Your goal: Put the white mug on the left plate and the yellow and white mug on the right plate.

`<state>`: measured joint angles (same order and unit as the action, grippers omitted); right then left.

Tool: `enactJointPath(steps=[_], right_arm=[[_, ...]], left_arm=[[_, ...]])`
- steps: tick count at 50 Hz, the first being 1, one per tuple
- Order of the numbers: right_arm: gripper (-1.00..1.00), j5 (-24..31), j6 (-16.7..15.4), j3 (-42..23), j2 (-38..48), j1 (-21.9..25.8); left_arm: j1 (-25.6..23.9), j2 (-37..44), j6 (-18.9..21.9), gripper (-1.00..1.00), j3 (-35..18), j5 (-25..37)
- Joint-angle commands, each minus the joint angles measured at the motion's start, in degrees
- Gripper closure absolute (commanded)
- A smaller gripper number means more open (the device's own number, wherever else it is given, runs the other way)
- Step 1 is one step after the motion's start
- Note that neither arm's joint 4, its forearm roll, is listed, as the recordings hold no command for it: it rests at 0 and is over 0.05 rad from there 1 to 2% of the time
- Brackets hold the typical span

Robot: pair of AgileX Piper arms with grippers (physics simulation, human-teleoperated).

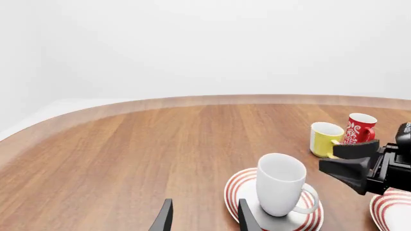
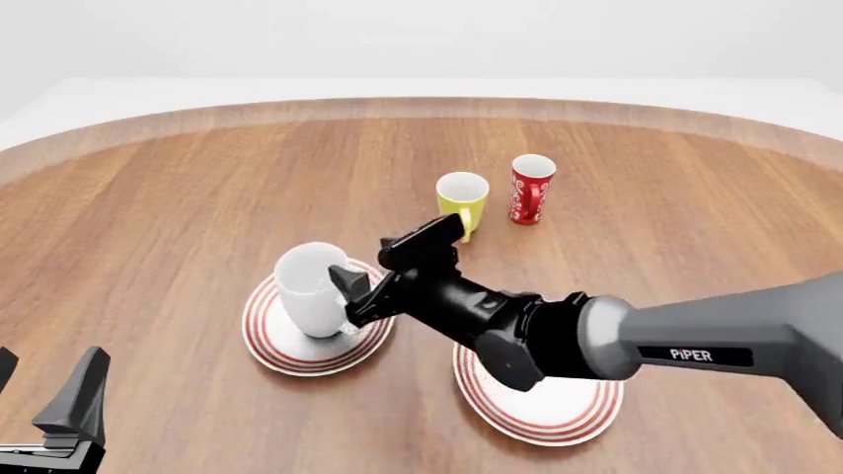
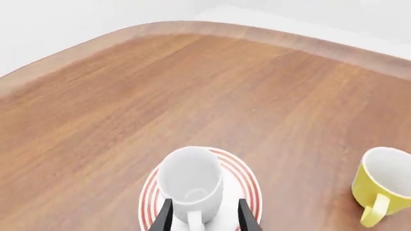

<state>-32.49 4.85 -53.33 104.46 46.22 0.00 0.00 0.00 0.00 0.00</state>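
Note:
The white mug (image 2: 312, 288) stands upright on the left plate (image 2: 270, 341). My right gripper (image 2: 386, 263) is open just beside the mug, a finger on either side of its handle end; the right wrist view shows the mug (image 3: 190, 183) on the plate (image 3: 248, 185) just ahead of the gripper (image 3: 205, 219). The yellow and white mug (image 2: 461, 197) stands on the table behind, also visible as the yellow mug (image 3: 384, 185). The right plate (image 2: 560, 415) lies partly under the right arm. My left gripper (image 2: 46, 390) is open and empty at the near left corner.
A red cup with white lettering (image 2: 531, 188) stands just right of the yellow mug. From the left wrist view, the white mug (image 1: 280, 185), the left plate (image 1: 236, 186), the right gripper (image 1: 348, 160) and the right plate (image 1: 393, 211) lie ahead. The table's curved far edge (image 2: 421, 104) runs behind.

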Motion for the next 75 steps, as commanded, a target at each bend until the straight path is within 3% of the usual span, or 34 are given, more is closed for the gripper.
enactJointPath(steps=[1, 38, 75], right_arm=[[-1.0, 0.7, -0.25, 2.18, -5.96, -1.43], [-1.0, 1.36, -0.86, 5.89, -19.11, -13.78], [-1.0, 4.06, 2.16, -0.71, -10.57, -21.4]], left_arm=[[0.0, 0.0, 0.0, -1.0, 0.0, 0.0], [0.0, 0.0, 0.0, -1.0, 0.0, 0.0], [0.0, 0.0, 0.0, -1.0, 0.0, 0.0]])
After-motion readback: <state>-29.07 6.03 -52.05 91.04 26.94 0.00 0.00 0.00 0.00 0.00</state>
